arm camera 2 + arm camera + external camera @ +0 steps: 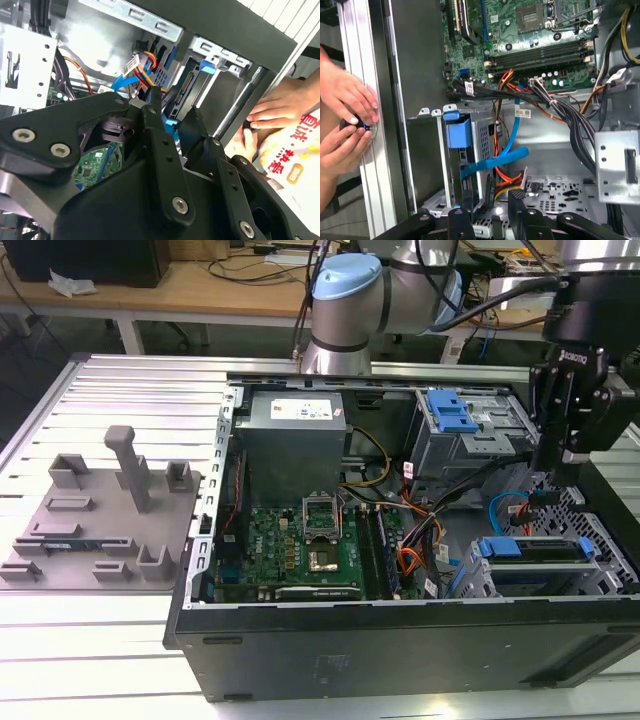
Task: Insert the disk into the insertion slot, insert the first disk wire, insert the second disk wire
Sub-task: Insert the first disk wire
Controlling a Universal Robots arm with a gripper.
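Observation:
The disk [535,550], in its blue carrier, sits inside the insertion slot [478,578], a grey cage at the case's near corner on the exterior view's right. In the first wrist view the carrier's blue handle [457,135] shows at the cage mouth. A blue flat wire [495,162] runs down to the disk's end. Beside it lies a bundle of red, yellow and black wires [507,186]. My gripper [560,465] hangs just above the disk's wire end. Its fingers [516,200] stand apart, and a dark connector [490,190] shows in the gap without touching them.
The open computer case [400,640] holds a motherboard [300,545], a power supply [295,440] and a bigger cage with a blue latch [450,415]. A person's hands [345,115] rest on the table rail beside the case. A grey fixture plate [95,520] lies at the exterior view's left.

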